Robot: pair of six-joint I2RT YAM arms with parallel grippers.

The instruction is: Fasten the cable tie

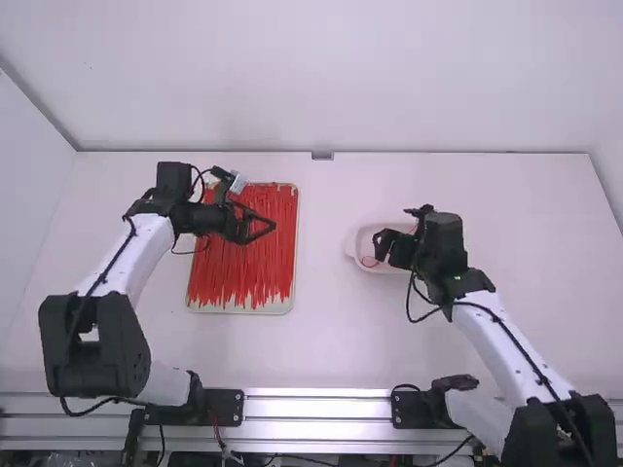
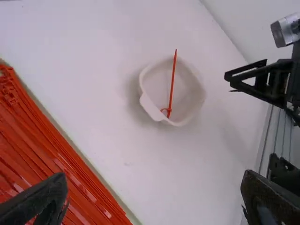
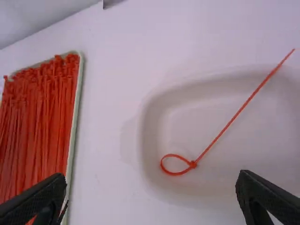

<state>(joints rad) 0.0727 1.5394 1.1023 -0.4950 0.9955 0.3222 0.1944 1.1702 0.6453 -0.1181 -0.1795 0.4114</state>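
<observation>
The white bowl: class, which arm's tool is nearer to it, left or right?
Right. The right tool hangs just over the bowl; the left tool is over the tray of red ties, well apart from the bowl.

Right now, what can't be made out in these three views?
- High view: right pincer covers most of the bowl and looped tie.
- High view: left pincer hides part of the tray.
- Wrist views: tray cut off at the edge; tie's lock too small to judge.
</observation>
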